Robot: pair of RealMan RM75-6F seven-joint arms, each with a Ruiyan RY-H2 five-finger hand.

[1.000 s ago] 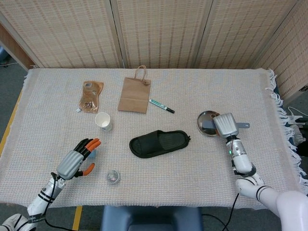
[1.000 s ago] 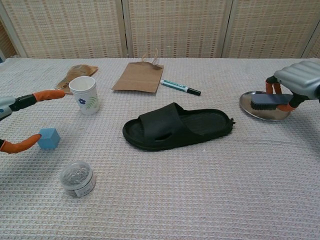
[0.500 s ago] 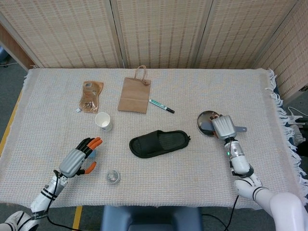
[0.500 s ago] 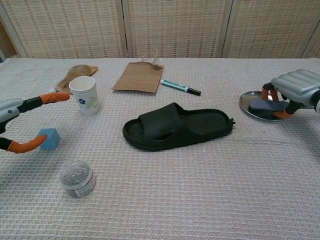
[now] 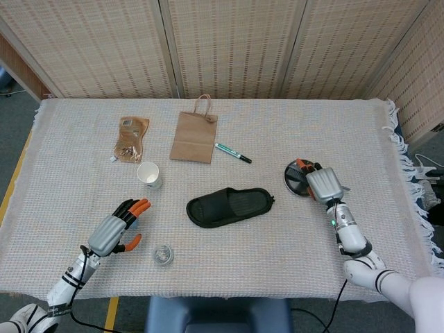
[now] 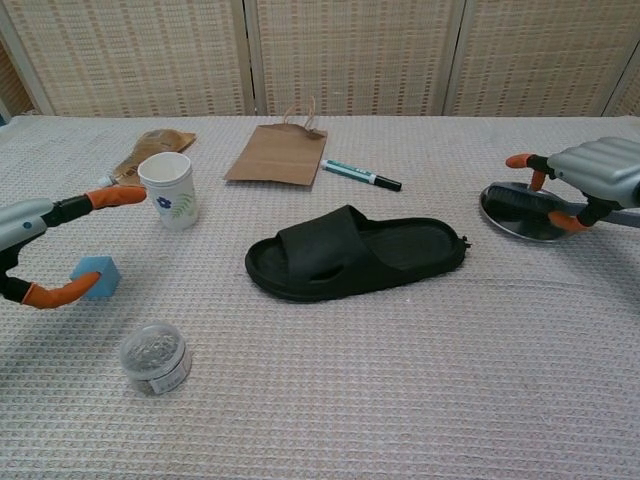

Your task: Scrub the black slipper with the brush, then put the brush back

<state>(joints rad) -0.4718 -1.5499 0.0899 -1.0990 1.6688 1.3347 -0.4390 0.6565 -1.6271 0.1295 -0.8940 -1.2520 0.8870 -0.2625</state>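
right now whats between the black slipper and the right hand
Some bare woven tablecloth, and the metal dish with the brush head in it. The chest view shows the stretch from the black slipper to the right hand holds part of the metal dish and the brush head.

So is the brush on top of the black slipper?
No, the brush lies in the metal dish by the right hand, apart from the black slipper.

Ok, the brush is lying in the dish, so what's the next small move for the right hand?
Probably lift the right hand straight up, then draw it back. Its fingers look spread on either side of the brush, which rests in the dish, so a sideways pull could catch the brush and drag it out.
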